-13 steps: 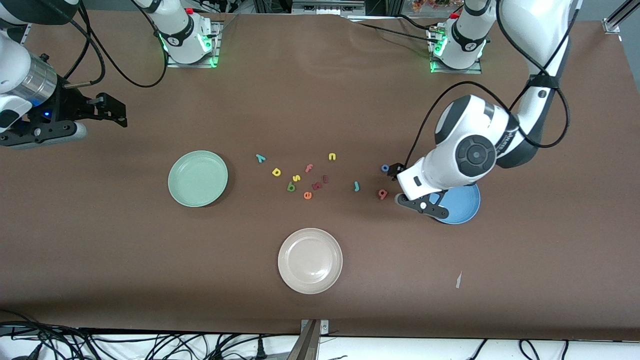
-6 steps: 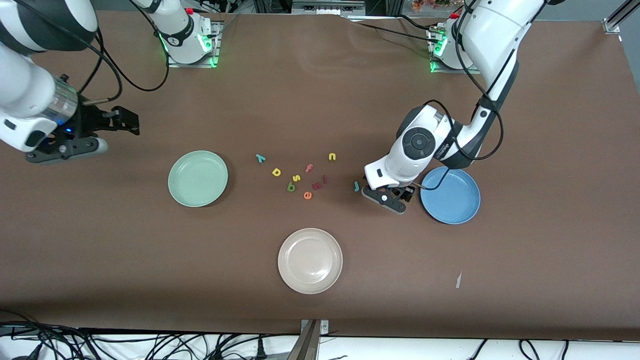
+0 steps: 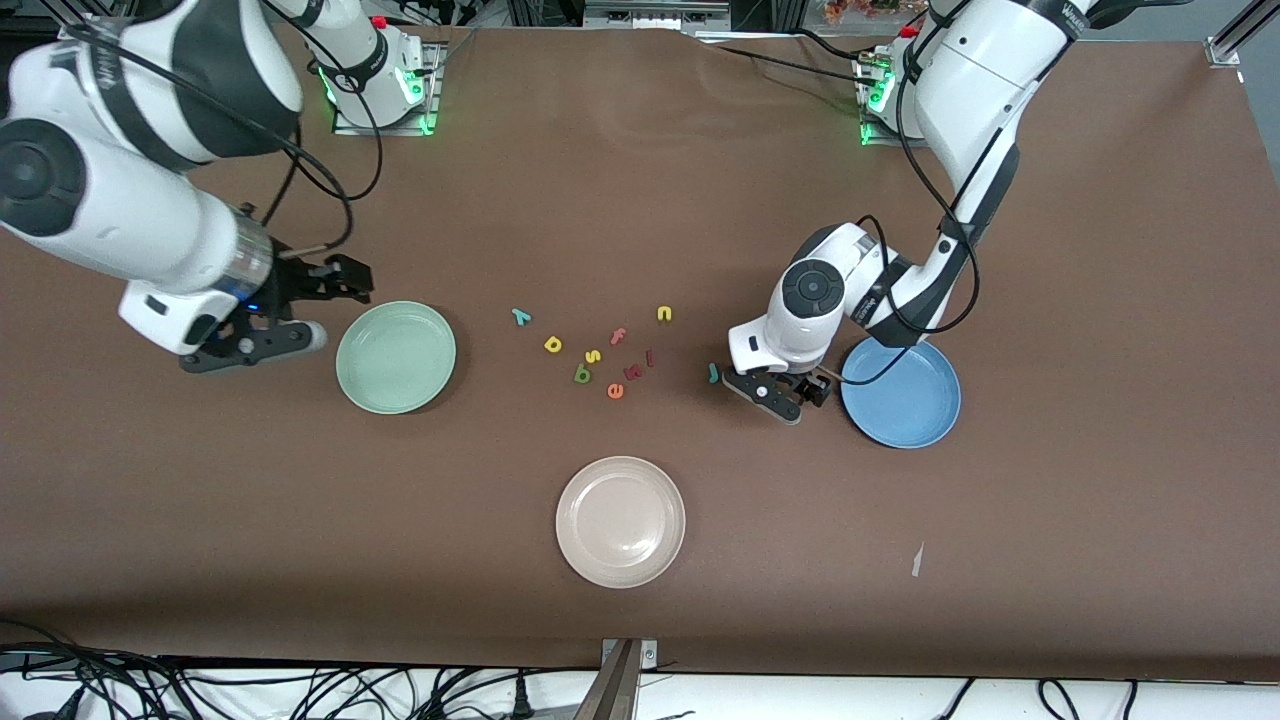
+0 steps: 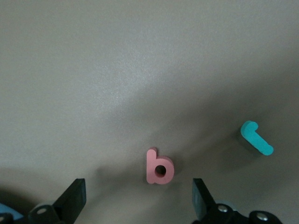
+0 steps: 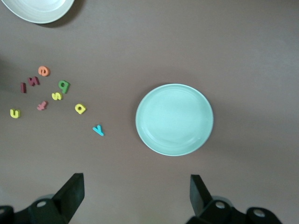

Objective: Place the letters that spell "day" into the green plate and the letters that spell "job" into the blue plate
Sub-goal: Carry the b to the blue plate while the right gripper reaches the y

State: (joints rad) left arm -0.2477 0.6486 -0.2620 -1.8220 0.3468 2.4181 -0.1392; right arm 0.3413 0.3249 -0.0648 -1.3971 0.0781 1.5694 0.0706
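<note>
Brown tabletop carries a loose scatter of small foam letters. Just beside the mid-blue round plate [image 3: 902,392], the left gripper [image 3: 778,394] hangs with fingers spread over the pinkish-red foam b [image 4: 159,166]; the teal hook-shaped j [image 3: 713,373] lies near, probably untouched. Open-fingered too, the right gripper [image 3: 300,310] hovers beside the pale mint-green plate [image 3: 396,357], both plates bare.

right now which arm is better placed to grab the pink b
Left. The left gripper is low over the pink b, jaws open on either side of it, right beside the blue plate. The right gripper is by the green plate.
</note>
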